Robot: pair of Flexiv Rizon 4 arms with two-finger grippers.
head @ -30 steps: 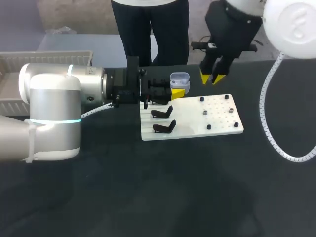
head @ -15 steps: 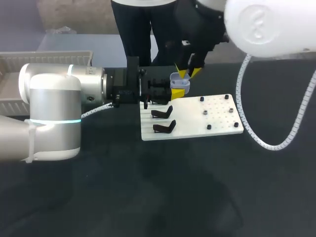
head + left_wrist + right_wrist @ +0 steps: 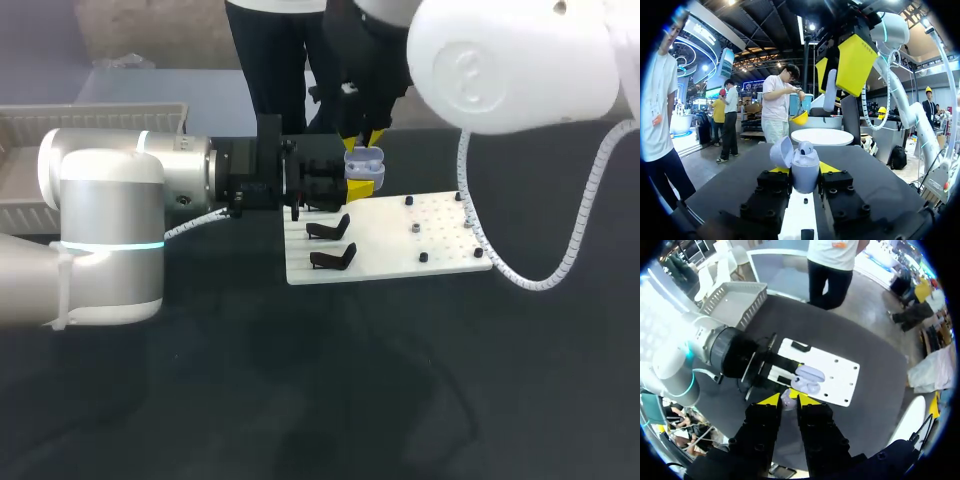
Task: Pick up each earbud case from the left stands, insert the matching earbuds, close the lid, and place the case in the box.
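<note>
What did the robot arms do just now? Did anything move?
The right gripper, with an earbud between its fingers, swung left from over the far edge of the white board to just above the open earbud case. The left gripper stayed put, shut on the case. The board and the black stands did not move.

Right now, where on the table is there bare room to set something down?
Bare: the table in front of the white board. Crowded: the board's far left corner, where left gripper holds the earbud case under right gripper.
</note>
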